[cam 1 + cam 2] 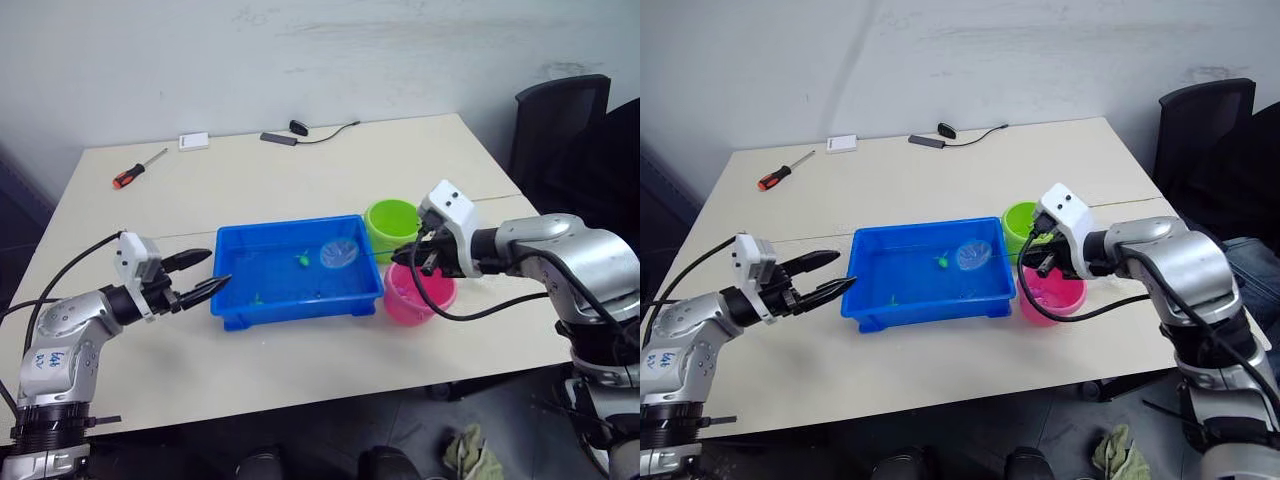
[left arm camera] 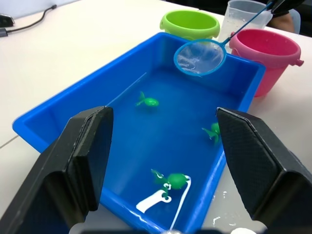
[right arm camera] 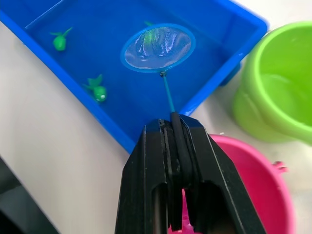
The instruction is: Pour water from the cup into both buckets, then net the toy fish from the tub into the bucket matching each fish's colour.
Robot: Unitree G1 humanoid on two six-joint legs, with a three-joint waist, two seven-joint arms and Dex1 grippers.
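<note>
The blue tub [image 1: 232, 296] sits mid-table with three green toy fish [image 2: 148, 102] in shallow water. Over its far right corner hangs a small round net [image 1: 338, 254]. Its thin blue handle runs back to my right gripper [image 1: 408, 256], which is shut on it above the pink bucket [image 1: 420, 300]. Behind that stands the lime green bucket [image 1: 392, 226]. The clear cup [image 2: 242, 14] stands between the two buckets on their far side. My left gripper [image 1: 212, 268] is open just off the tub's left end, with nothing between its fingers.
At the table's far left lie a red-handled screwdriver [image 1: 138, 169] and a small white box [image 1: 194, 141]. A black cable with a plug [image 1: 300, 133] lies at the far edge. A black chair [image 1: 555, 120] stands beyond the right side.
</note>
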